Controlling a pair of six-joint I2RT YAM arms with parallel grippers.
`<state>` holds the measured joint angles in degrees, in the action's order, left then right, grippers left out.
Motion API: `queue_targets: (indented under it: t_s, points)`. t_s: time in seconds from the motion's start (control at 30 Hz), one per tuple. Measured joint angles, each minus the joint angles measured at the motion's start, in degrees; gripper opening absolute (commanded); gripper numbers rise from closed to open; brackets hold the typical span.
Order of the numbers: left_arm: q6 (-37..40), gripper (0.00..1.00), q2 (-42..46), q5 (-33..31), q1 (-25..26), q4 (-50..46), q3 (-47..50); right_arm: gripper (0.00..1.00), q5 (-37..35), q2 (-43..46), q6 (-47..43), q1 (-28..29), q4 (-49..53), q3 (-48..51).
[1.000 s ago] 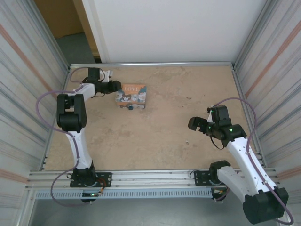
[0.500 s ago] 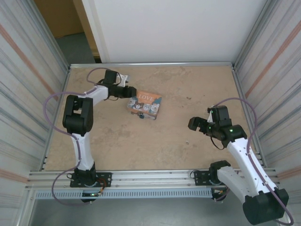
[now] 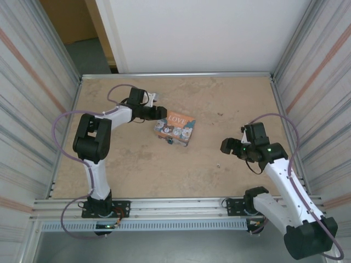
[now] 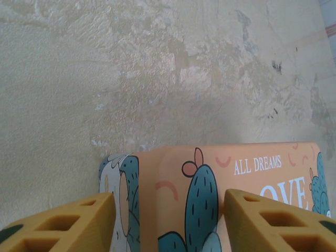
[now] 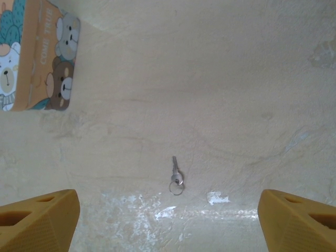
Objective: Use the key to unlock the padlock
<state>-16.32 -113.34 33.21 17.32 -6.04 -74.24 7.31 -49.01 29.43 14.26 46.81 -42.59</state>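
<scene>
Starting at the left, how did the left gripper (image 3: 157, 113) stand? Mara asked.

Its fingers (image 4: 63, 223) were spread, Jon said, one to each side of a corner of the box (image 3: 175, 127), a little left of the middle of the tabletop (image 3: 164, 175). In the wrist view the bottom edge cut both fingers off. I could not tell whether either pad pressed against the box.

And the box itself?

It lay flat, orange and teal, printed with cactus and bears and the word LOVE. The left wrist view showed its right end, but a finger hid the "L", leaving "OVE". The right wrist view caught it at the top left, cut by two edges.

Where was the padlock?

The padlock (image 3: 171, 141) sat against the near side of the box, toward its left end. From above it was a tiny bluish speck, far too small to say how its shackle stood or whether it was locked.

The key?

The key (image 5: 176, 176) lay flat on the bare tabletop with a small ring on one end. It was well apart from the box, to its right and nearer the arms. Its teeth were too fine to make out.

And the right gripper?

The right gripper (image 5: 169, 207) hung above the tabletop near the key, fingers spread wide and holding nothing. Each finger was clipped by a bottom corner of the wrist view. From above it looked dark and foreshortened, so its tips were hard to pick out.
</scene>
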Motion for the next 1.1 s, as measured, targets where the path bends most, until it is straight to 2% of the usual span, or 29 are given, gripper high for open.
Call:
queue_targets:
  t_s: [0.17,0.37,0.53,0.77,1.1]
  points:
    - [-0.7,0.68,3.4,-0.8,-0.4,-1.3,0.1,0.72,-0.3,-3.2,0.7,3.6,0.9,-0.4]
    - [-1.6,0.7,16.8,-3.0,-2.1,-0.4,4.6,0.61,-2.5,-9.9,3.0,9.4,1.1,-0.5]
    - [-3.0,0.71,30.5,-4.7,-2.3,1.4,14.8,0.51,-4.5,-16.5,4.7,13.6,0.7,-0.6]
    - [-8.7,0.72,49.0,-6.3,-1.7,2.4,33.0,0.42,-4.7,-25.0,5.8,15.4,-2.5,-0.7]
    - [-14.0,0.75,67.0,-9.3,-1.5,-1.3,45.2,0.29,-7.6,-35.8,6.2,17.4,-3.0,-4.0]
